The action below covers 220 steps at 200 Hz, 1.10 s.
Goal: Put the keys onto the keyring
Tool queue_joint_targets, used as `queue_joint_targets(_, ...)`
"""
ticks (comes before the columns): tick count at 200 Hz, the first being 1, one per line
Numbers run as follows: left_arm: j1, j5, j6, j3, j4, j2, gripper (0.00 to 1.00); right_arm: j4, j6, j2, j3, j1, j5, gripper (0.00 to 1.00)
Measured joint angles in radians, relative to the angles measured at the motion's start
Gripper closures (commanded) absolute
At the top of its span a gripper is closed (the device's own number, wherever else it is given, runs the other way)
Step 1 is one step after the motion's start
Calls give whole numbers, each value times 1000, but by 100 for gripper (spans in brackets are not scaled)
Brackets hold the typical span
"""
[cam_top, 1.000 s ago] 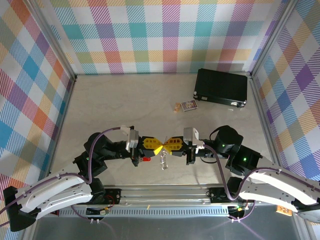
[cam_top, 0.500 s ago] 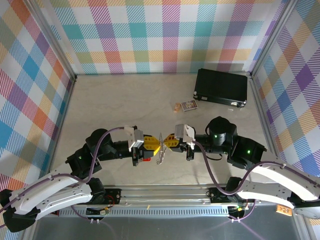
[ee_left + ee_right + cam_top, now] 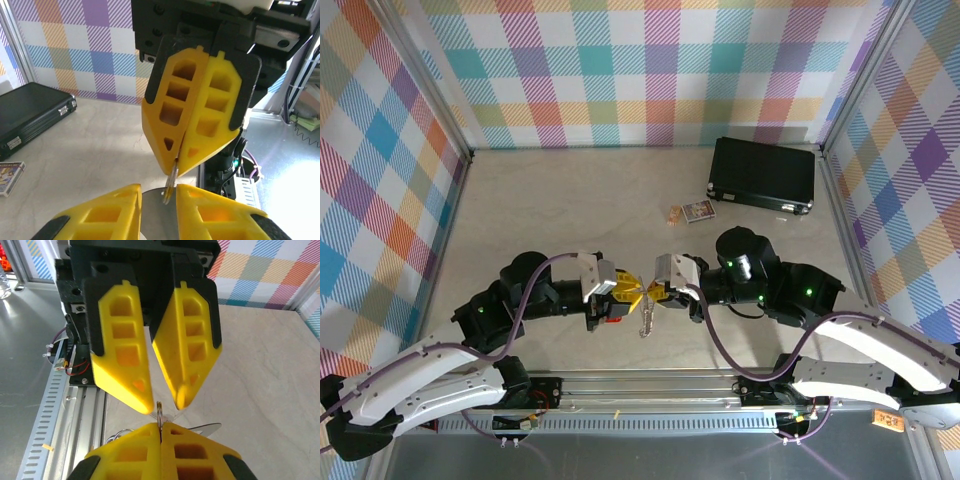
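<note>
The two grippers meet tip to tip above the near part of the table. My right gripper [image 3: 651, 293] [image 3: 160, 426] is shut, its yellow fingers pinching the thin edge of the silver keyring [image 3: 159, 411] [image 3: 172, 176]. The rest of the keyring and its chain hang below [image 3: 645, 318]. My left gripper [image 3: 634, 292] [image 3: 159, 194] stands open, one fingertip on each side of the ring's edge, without touching it. Something red shows just under the left fingers. A grey key blade [image 3: 206, 429] pokes out beside the right fingers.
A black case [image 3: 763, 173] [image 3: 25, 117] lies at the back right, with a small printed card [image 3: 698, 211] [image 3: 9, 175] in front of it. The aluminium rail [image 3: 650, 385] [image 3: 75, 430] runs along the near edge. Checked walls close in three sides.
My left gripper has gone from shut to open. My right arm has swung left and forward, still holding the keyring, but the meeting point has hardly moved.
</note>
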Motion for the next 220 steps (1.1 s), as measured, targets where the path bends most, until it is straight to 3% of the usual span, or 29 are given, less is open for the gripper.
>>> queue_joint_targets(84,0,19,21,19,-49,19,100,-22,-7,31,18,0,-6,100)
queue_joint_targets(126,0,24,19,18,-43,11,100,-18,-6,30,19,1,-8,100)
queue_joint_targets(158,0,27,-10,-17,35,-34,100,34,23,-1,6,8,-19,74)
queue_joint_targets(220,0,50,-76,-79,189,-69,100,169,101,-152,-118,12,-8,71)
